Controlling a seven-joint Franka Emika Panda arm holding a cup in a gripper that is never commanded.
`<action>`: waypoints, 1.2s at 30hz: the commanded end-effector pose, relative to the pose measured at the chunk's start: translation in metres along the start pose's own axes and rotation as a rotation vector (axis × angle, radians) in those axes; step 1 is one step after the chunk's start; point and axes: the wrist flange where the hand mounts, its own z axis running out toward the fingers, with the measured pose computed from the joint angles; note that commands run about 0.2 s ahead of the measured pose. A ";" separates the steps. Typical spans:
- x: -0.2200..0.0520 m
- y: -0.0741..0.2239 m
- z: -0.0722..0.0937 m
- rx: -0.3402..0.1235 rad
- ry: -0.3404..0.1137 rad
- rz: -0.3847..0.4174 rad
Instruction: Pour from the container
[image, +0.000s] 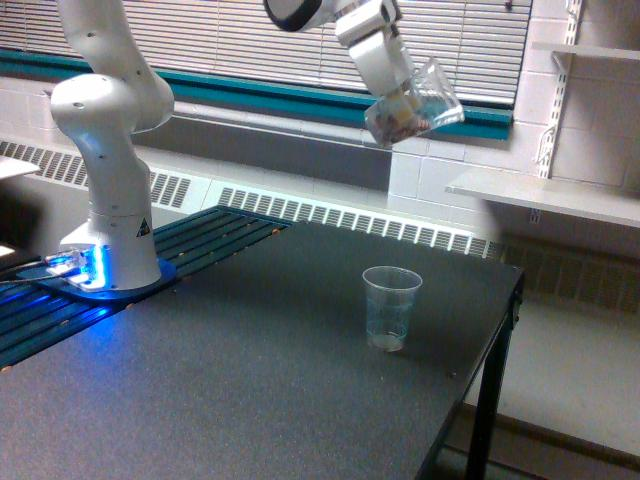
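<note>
While tilted, clear container (415, 105) shows brownish contents, gripper (398, 100) clamping it

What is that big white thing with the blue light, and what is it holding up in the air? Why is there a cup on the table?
The big white thing is a robot arm. Its foot is fixed near the table's edge, where the blue light glows. There is just one picture of this moment, taken by a camera standing off to the side, looking across the dark table.

At the end of the arm, up high, is its gripper, which works like a hand. It is holding a small clear plastic container, tipped at a slant. Something small and reddish-brown sits inside; I cannot tell what it is.

On the table stands a clear drinking cup, upright and open at the top. The container hangs above it in the picture. Probably the arm will pour the bits into that cup.
</note>
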 end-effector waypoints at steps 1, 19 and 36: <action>-0.020 0.001 0.009 0.014 -0.037 -0.071; -0.062 0.027 0.040 -0.001 -0.197 -0.069; -0.069 0.068 0.064 -0.049 -0.280 0.025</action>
